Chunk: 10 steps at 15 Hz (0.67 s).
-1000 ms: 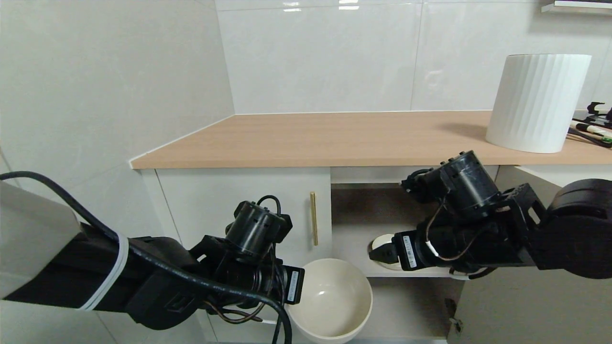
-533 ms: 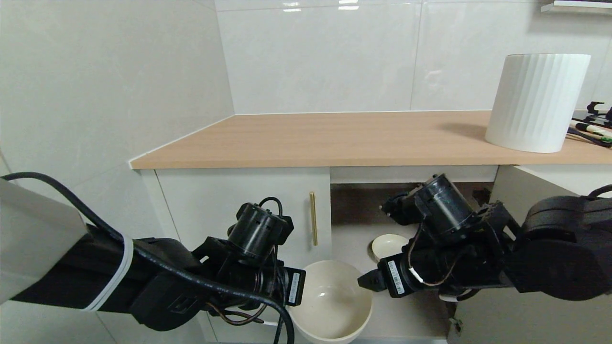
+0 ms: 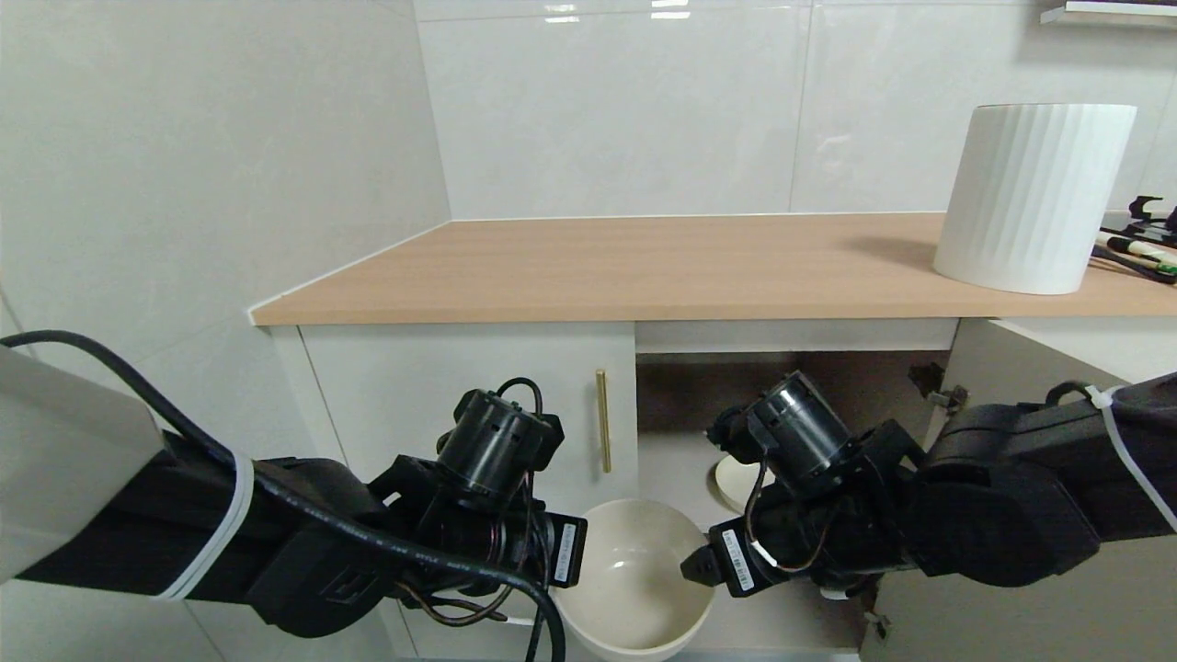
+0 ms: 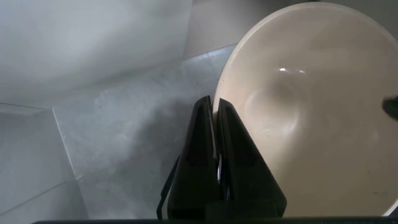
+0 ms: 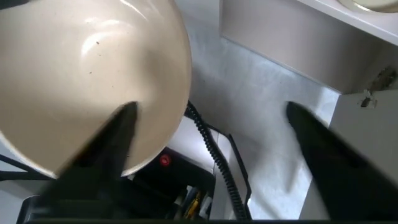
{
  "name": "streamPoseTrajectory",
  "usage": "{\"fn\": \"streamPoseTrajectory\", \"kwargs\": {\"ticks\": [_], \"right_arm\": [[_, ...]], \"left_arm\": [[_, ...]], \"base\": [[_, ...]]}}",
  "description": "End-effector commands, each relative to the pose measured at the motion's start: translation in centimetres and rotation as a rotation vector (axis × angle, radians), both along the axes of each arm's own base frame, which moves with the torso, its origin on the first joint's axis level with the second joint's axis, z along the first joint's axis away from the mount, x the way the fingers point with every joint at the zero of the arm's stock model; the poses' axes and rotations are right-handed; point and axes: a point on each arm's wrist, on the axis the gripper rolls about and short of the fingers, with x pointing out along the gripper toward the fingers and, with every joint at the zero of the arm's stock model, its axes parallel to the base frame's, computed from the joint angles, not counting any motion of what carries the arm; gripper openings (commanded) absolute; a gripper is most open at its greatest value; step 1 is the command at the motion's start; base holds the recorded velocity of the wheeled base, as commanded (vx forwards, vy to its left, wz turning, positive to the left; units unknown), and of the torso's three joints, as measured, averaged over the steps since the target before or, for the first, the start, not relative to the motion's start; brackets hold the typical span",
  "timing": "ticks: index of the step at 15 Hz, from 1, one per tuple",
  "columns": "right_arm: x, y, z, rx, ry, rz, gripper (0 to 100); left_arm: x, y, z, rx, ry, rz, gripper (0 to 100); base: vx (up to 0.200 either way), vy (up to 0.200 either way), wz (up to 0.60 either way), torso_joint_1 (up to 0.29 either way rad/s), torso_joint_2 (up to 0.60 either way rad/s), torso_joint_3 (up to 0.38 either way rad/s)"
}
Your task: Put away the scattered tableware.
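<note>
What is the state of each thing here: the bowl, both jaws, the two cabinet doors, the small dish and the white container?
Cream bowl: held by its rim, mouth up.
Left jaws: shut on the bowl's rim.
Right jaws: open, at the bowl's opposite rim.
Left cabinet door: shut.
Right cabinet door: open.
Small dish: resting on the cabinet shelf.
White ribbed container: upright on the countertop.

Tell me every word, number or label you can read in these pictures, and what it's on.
White label on the left gripper: print too small to read.
White tag on the right gripper: print too small to read.
Bowl, ribbed container, cabinet door: no writing visible.
</note>
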Motion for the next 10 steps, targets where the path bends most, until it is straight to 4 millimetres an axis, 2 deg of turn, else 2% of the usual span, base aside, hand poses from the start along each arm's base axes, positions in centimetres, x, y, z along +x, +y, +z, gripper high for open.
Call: {"fn": "streamPoseTrajectory", "kwargs": {"ticks": [1, 10], "right_arm": [[0.11, 0.13, -0.39, -0.007, 0.008, 0.001, 0], [-0.24, 0.44, -0.29, -0.002, 0.008, 0.012, 0]], "left_arm": [[0.00, -0.01, -0.01, 0.000, 0.000, 0.001, 0], [-0.01, 0.00, 0.03, 0.000, -0.002, 0.002, 0]], "base": [[0.000, 0.000, 0.00, 0.000, 0.00, 0.000], [0.000, 0.000, 0.00, 0.000, 0.00, 0.000]]}}
